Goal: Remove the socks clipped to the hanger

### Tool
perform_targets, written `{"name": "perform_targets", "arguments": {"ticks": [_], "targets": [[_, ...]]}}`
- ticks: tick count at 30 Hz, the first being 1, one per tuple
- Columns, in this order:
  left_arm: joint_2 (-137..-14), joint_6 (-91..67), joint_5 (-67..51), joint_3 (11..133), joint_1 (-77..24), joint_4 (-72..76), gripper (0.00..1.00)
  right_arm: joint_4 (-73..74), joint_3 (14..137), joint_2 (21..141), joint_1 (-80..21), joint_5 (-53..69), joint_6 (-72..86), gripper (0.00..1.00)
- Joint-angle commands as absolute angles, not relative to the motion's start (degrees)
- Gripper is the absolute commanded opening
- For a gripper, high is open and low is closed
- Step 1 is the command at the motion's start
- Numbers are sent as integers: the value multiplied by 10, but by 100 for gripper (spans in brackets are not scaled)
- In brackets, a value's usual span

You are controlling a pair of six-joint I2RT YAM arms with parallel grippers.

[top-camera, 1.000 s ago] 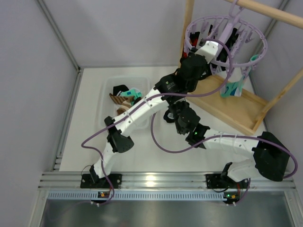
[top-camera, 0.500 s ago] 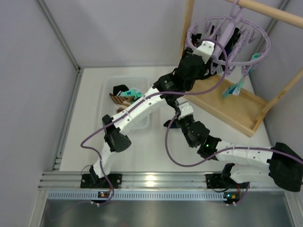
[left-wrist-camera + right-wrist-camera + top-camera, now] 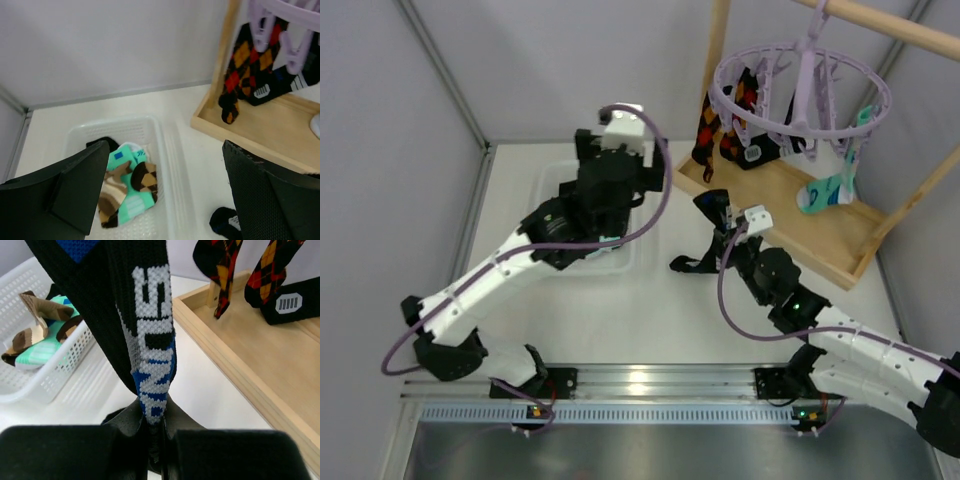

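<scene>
The lavender hanger (image 3: pixel 798 88) hangs from the wooden bar at the back right. Two black socks with red-orange diamonds (image 3: pixel 705 130) and a teal sock (image 3: pixel 825 190) are clipped to it. My left gripper (image 3: pixel 610 160) is over the white basket (image 3: pixel 555 180), well left of the hanger. In the left wrist view this gripper (image 3: pixel 165 195) is wide open and holds nothing. My right gripper (image 3: pixel 723 225) sits between basket and frame. In the right wrist view it (image 3: pixel 156 425) is shut on a black sock with blue and white lettering (image 3: pixel 150 340), whose tail hangs to the table (image 3: pixel 688 263).
The basket (image 3: pixel 170 165) holds teal, brown-striped and dark socks (image 3: pixel 125 182). The light wooden frame's tray base (image 3: pixel 820 225) stands under the hanger, its post (image 3: pixel 718 50) at the left. Grey walls close the left, back and right sides.
My left gripper opened and swung left from the hanger to above the basket. The right arm drew back from under the hanger with the black sock.
</scene>
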State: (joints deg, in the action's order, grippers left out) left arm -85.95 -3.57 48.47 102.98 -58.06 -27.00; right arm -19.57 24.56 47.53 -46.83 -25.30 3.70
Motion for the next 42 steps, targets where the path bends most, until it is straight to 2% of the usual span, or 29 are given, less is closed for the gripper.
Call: {"name": "perform_targets", "arguments": {"ticks": [1, 4, 8, 11, 14, 20, 26, 30, 35, 38, 42], "targets": [[-754, -107, 586, 933, -579, -295, 98, -171, 347, 495, -442, -167, 51, 0], [-668, -192, 609, 887, -578, -375, 98, -158, 411, 540, -439, -133, 34, 0], [-581, -279, 581, 811, -577, -451, 99, -142, 574, 639, -439, -83, 30, 0], [-531, -294, 531, 774, -578, -470, 98, -128, 697, 704, -439, -41, 31, 0], [-476, -294, 453, 735, -577, -468, 98, -113, 815, 818, -439, -14, 37, 0], [-380, -245, 443, 694, -577, -468, 99, -61, 1011, 984, -461, 22, 40, 0], [-361, -242, 549, 652, -577, -461, 98, -48, 1064, 1180, -504, 4, 51, 0], [-340, -255, 567, 630, -577, -460, 98, -4, 1132, 1308, -520, -32, 52, 0], [-297, -257, 575, 606, -577, -460, 98, -1, 1162, 1387, -520, -48, 99, 0], [-273, -264, 588, 602, -577, -460, 98, -3, 1180, 1392, -520, -44, 131, 0], [-258, -261, 592, 597, -577, -461, 98, -8, 1180, 1353, -520, -37, 149, 22]]}}
